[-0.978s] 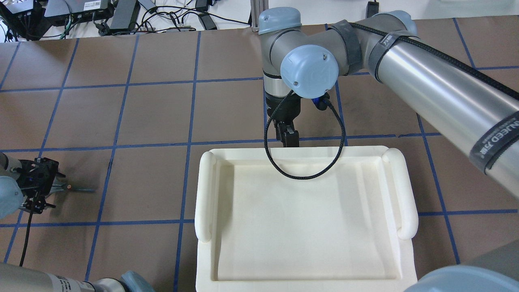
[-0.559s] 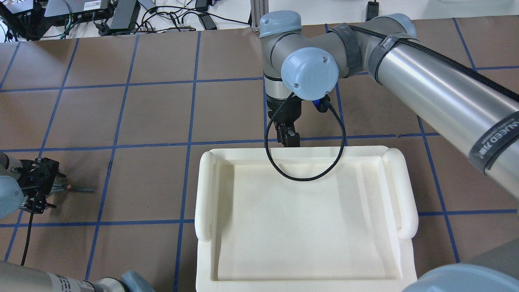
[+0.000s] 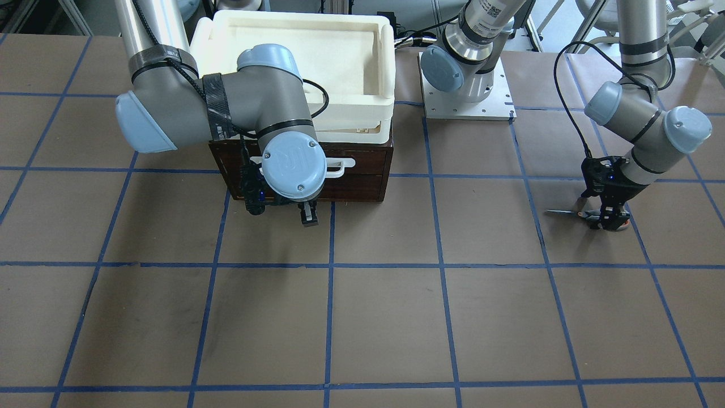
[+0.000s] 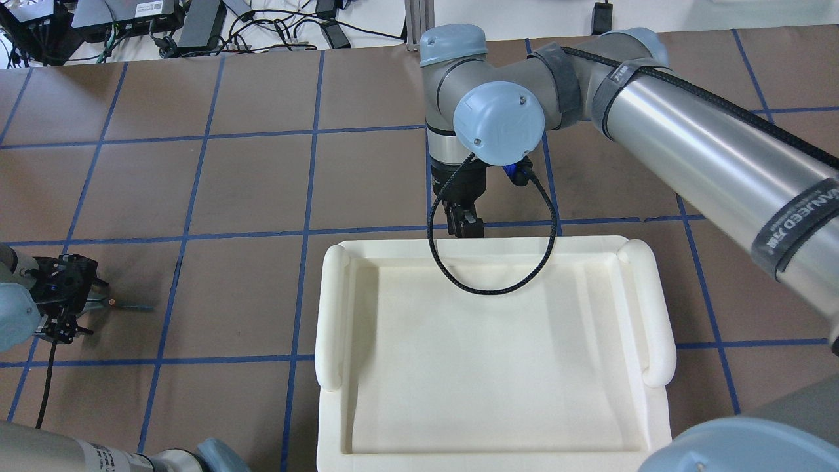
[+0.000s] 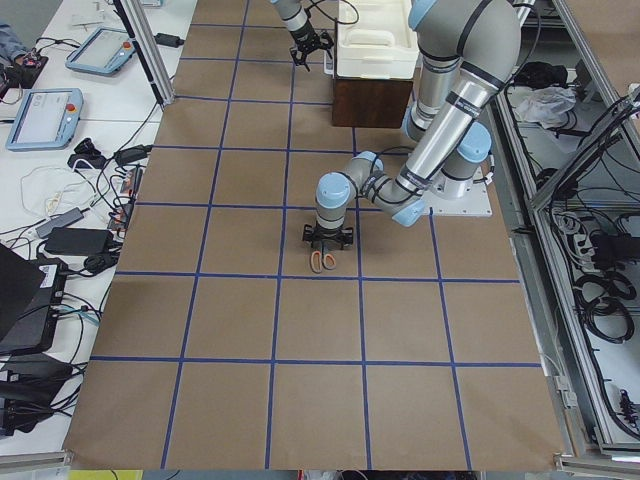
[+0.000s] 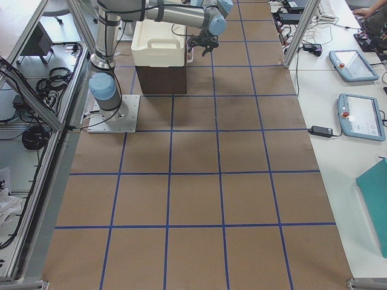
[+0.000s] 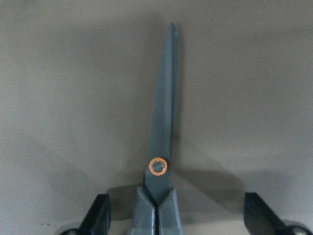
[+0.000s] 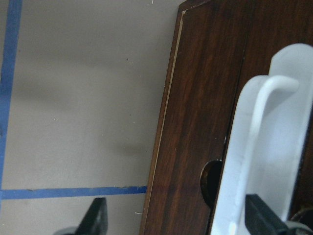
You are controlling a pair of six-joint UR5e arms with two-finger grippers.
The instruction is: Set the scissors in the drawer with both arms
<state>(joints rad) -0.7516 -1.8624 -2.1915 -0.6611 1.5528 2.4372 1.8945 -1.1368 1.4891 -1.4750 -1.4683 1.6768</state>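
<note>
The tray [image 3: 386, 56] sits on top of the cabinet [image 3: 362, 191]. The drawer [image 3: 371, 160] is in the cabinet's front, and the right pincer [image 3: 307, 216] hangs just before it. Well apart, on the robot's left, the scissors [image 7: 160, 147] lie on the desk [image 3: 396, 317], with the left pincer [image 3: 608, 220] over their handles.

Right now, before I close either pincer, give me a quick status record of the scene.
scissors: flat on the table, blades closed
left pincer: open, straddling the scissors
drawer: looks shut
right pincer: open, at the drawer's white handle, not closed on it
tray: on top of the cabinet
</note>
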